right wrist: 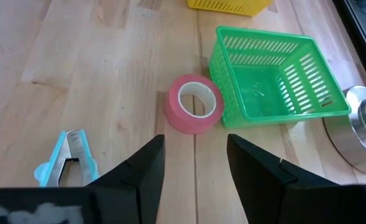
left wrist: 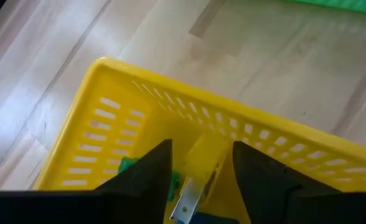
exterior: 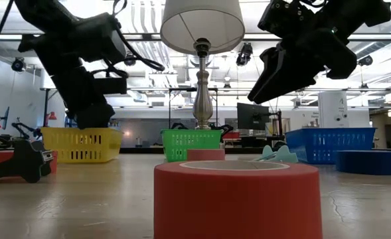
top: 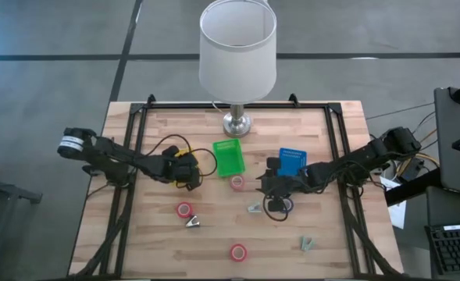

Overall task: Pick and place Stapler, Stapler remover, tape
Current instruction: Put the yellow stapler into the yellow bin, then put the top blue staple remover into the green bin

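My left gripper [top: 187,168] hangs open over the yellow basket [left wrist: 139,124]. A green piece [left wrist: 130,165] and a metal-and-blue object [left wrist: 187,202] lie in that basket below the fingers. My right gripper [right wrist: 195,143] is open above the table, with a red tape roll [right wrist: 194,104] lying flat just ahead of it beside the green basket [right wrist: 273,78]. A light-blue stapler remover [right wrist: 68,158] lies near the right gripper. Two more red tape rolls [top: 183,208] [top: 238,251] lie flat on the wood. A blue tape roll [exterior: 371,161] shows in the low view.
A blue basket [top: 292,162] sits behind the right gripper. A lamp [top: 237,47] stands on its base [top: 237,122] at the far edge. Two more small removers [top: 193,222] [top: 308,243] lie toward the near side. A dark ring [top: 279,207] lies by the right gripper.
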Available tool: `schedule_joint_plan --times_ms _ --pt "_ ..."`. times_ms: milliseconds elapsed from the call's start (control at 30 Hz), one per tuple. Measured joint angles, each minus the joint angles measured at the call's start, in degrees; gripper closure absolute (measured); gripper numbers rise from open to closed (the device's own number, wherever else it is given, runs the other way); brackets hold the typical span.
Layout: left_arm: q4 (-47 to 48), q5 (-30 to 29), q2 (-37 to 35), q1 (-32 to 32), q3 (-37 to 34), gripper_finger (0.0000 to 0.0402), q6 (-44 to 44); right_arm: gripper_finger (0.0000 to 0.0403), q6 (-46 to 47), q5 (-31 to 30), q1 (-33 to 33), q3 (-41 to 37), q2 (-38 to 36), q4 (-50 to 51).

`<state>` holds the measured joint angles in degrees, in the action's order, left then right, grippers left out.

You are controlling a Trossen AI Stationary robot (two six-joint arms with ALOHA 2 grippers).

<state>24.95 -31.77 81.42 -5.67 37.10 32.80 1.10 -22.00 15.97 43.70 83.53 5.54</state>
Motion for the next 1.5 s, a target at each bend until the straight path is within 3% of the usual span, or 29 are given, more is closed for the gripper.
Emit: schedule_joint_plan --times_ms 433,667,900,1133,1500 --pt "0.72 0.17 -6.91 -0.07 5.31 0.022 -6.24 0.0236 0.27 0.23 0.0 0.0 0.0 -0.09" --pt "-4.08 1.68 -8.78 -0.36 7.22 0.0221 -9.4 0.0232 0.44 4.14 -0.02 0.0 0.0 -0.26" --pt "-18.6 9.5 -6.78 -1.96 5.22 0.0221 -12.46 0.0236 3.53 8.15 -0.04 0.0 0.0 -0.09" --pt "-28.1 11.75 -3.22 -4.55 4.22 0.0223 -15.11 0.0237 4.97 21.42 0.2 0.0 0.1 -0.27" --pt "-29.66 11.65 0.74 -5.05 4.0 0.0225 -14.86 0.0236 2.76 21.98 0.39 0.12 9.16 -6.4"
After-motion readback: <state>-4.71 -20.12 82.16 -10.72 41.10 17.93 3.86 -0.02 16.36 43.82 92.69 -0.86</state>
